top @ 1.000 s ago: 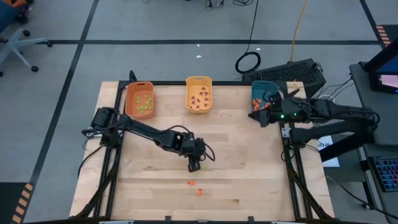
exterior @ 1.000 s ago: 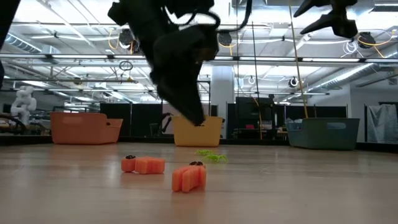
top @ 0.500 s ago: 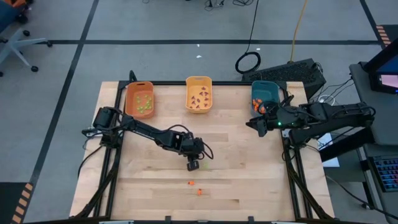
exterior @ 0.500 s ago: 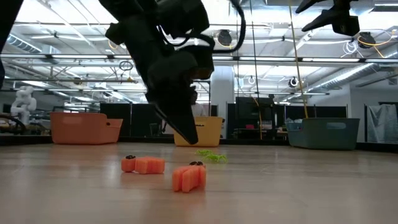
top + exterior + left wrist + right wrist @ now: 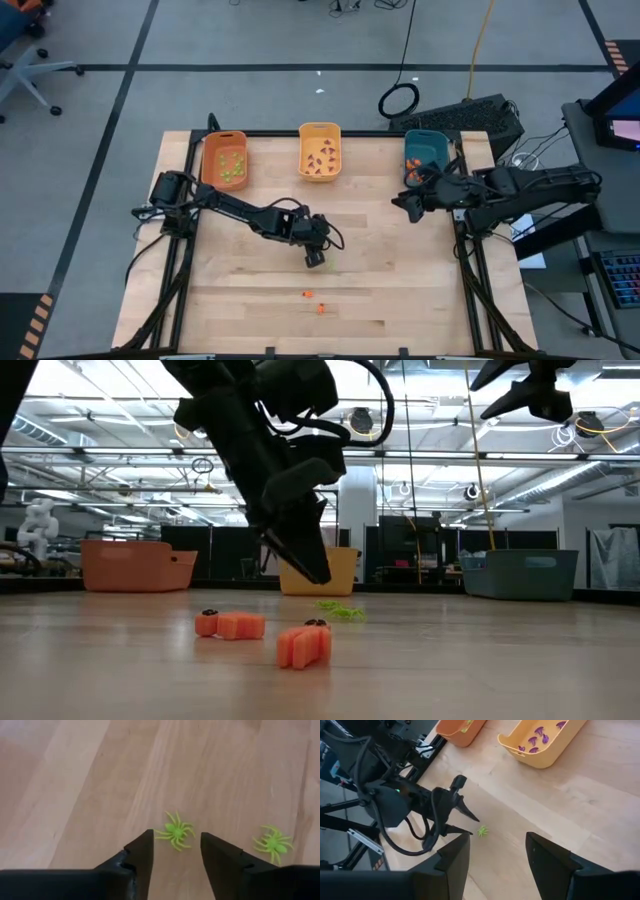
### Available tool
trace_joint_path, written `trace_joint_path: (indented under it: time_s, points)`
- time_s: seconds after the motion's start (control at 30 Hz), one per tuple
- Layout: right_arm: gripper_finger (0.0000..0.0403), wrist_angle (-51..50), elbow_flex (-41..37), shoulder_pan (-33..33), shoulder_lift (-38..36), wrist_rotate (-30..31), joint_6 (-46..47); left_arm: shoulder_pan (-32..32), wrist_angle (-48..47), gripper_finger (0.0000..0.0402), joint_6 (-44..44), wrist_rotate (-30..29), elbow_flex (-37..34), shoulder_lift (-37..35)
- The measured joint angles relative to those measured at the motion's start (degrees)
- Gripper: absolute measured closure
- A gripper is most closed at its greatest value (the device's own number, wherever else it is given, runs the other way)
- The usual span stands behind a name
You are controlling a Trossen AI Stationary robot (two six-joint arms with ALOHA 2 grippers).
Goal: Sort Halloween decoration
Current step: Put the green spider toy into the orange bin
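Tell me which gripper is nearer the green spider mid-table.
Left. The left gripper hangs just over the green spider, fingers open either side of it. The right gripper is far off, by the teal bin.

Three long bins stood in a row at the far edge of the wooden worktop (image 5: 400, 280): an orange bin (image 5: 223, 160), a yellow bin (image 5: 320, 151) and a teal bin (image 5: 424, 150). Past the worktop, a black keyboard (image 5: 480, 118) sat on a dark desk and a coiled black cable (image 5: 399, 100) lay on the grey floor.
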Motion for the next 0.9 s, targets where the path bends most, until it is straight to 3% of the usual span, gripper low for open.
trace_joint_path:
  time_s: [0.23, 0.53, 0.9]
  points:
    - [0.0225, -0.01, 0.00, 0.00, 1.81, 2.76, -0.35, 0.04, -0.58, 0.0224, -0.39, 2.97, 0.00, 2.11]
    - [0.0225, -0.02, 0.00, -0.02, 3.72, 2.78, -1.67, 1.23, -1.24, 0.0224, 0.98, 2.05, 0.00, 2.29]
    - [0.0225, 0.00, 0.00, -0.08, 4.59, 4.70, -1.86, 2.40, 2.34, 0.0273, 1.16, 8.48, 0.13, 3.82]
